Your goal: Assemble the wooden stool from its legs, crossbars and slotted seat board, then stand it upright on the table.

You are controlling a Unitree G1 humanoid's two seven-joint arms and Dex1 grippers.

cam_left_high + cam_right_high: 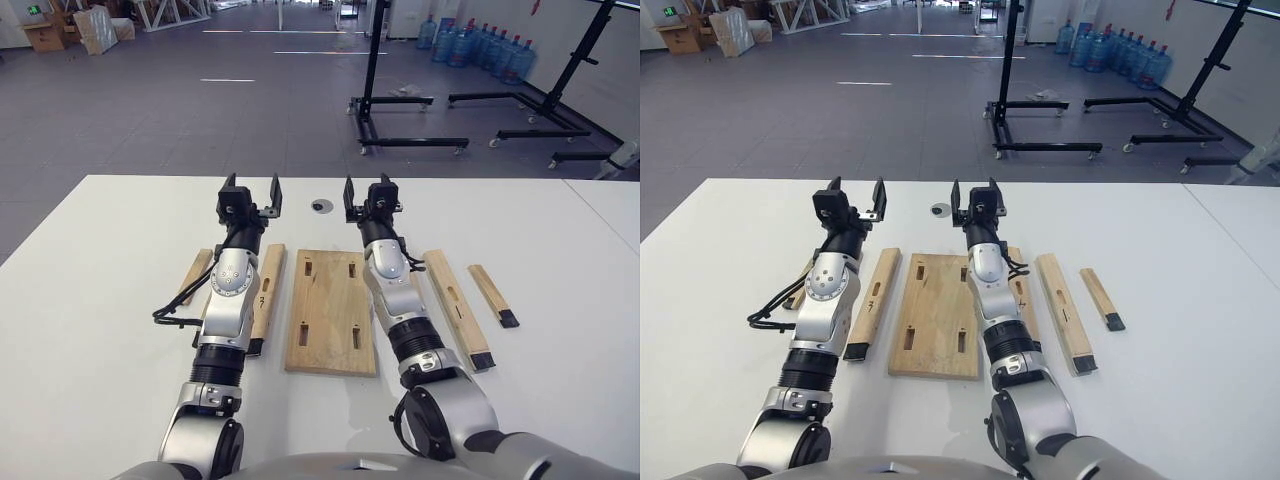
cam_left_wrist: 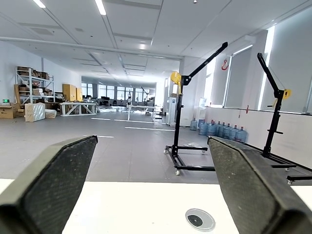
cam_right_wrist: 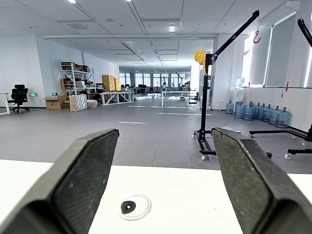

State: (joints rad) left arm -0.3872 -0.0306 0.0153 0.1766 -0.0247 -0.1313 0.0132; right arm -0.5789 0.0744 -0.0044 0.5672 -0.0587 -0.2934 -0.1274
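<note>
A: The arms?
B: Silver rounded shells, black ribbed joints; a black cable loops beside the left arm
A: And the left gripper, right gripper?
B: Black, with dark textured pads

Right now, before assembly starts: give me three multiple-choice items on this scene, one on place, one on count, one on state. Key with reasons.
1. Where is the seat board?
A) flat on the table, between the left arm and right arm
B) standing on edge at the table's far corner
C) held in a gripper

2. How many slots show in it?
A) two
B) four
C) six

3. How are the left gripper and right gripper?
A) both open, empty
B) both shut on legs
C) one open, one shut

Key: 1 A, the board lies flat with an arm on either side. 2 B, two slots near each short end. 3 A, both wrist views show jaws wide apart, nothing between.
</note>
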